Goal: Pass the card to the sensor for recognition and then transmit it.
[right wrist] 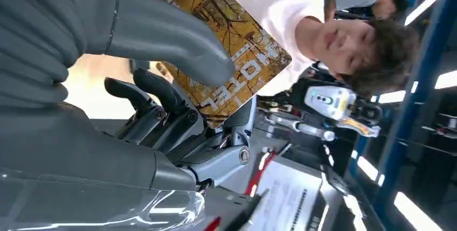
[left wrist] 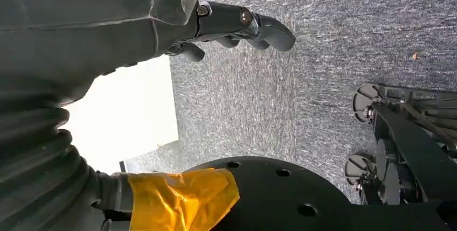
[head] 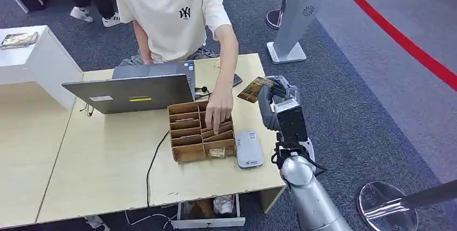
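Already the right hand has the card pinched between thumb and fingers, raised above the desk near its far right corner. The grey sensor lies at about six o'clock from the card, beside the wooden organizer where a person's hand reaches. Presenting and handover seemingly remain. The left hand hangs over carpet, holding nothing, fingers loosely curled.

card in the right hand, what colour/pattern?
Golden-yellow and brown, an autumn-tree picture with white lettering. The card shows best in the right wrist view, pinched by the right hand.
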Available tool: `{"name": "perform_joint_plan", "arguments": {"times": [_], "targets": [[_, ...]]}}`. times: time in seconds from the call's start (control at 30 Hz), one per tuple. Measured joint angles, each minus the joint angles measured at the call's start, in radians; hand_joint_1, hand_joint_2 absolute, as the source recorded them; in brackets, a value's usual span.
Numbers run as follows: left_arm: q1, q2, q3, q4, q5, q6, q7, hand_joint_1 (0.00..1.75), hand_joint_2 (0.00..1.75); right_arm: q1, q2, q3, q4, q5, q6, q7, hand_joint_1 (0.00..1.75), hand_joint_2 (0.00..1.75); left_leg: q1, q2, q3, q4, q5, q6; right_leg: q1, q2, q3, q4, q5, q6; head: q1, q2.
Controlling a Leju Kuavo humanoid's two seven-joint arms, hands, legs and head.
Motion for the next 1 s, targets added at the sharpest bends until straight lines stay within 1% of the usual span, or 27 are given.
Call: {"name": "perform_joint_plan", "arguments": {"times": [0.37,0.73,1.0], "targets": [[0.000,0.000,-0.014,0.000,-0.022,-0.001,-0.002,0.00,1.75,-0.014,0.012,0.095,-0.013,0.148,-0.019,-0.022,1.75,1.75,0.000,0.000,0.000,0.000,0.000,0.000,0.000,0.000,0.000,0.000,0.000,0.000,0.000,0.000],[-0.001,0.003,-0.043,0.000,-0.047,-0.006,0.003,0.00,1.75,-0.071,0.016,0.193,0.020,0.255,-0.021,-0.012,1.75,1.75,0.000,0.000,0.000,0.000,0.000,0.000,0.000,0.000,0.000,0.000,0.000,0.000,0.000,0.000],[-0.001,0.007,-0.061,0.000,-0.059,-0.011,0.006,0.00,1.75,-0.105,0.016,0.237,0.063,0.293,-0.041,0.002,1.75,1.75,0.000,0.000,0.000,0.000,0.000,0.000,0.000,0.000,0.000,0.000,0.000,0.000,0.000,0.000]]}}
